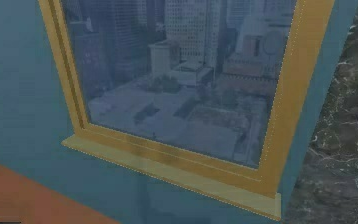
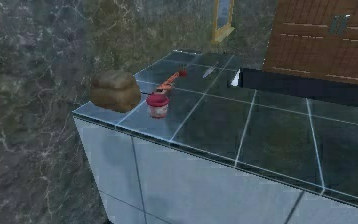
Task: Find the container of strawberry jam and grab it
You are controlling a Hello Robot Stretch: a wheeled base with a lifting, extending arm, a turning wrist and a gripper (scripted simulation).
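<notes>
one red-lidded jam jar [image 2: 158, 104] stood near the tiled counter's [image 2: 249, 132] nine o'clock corner, a brown lump [image 2: 114, 89] at its ten o'clock; how the gripper fingers stood could not be told.

The window frame [image 1: 167, 165] was a warm golden yellow, set in a flat teal wall [image 1: 22, 90], with a washed-out blue-grey city view [image 1: 187, 70] behind the glass. The floor [image 1: 27, 195] at the near left was orange-red. The stone wall [image 1: 337, 150] on the right was dark with pale marbling. The countertop [image 2: 277, 130] was glossy dark teal-grey tile with lighter grout lines. The little jar [image 2: 159, 104] was red with a whitish band, and the lumpy thing [image 2: 115, 89] to its left was brown. The far right cabinet [image 2: 317, 40] was brown planks.
</notes>
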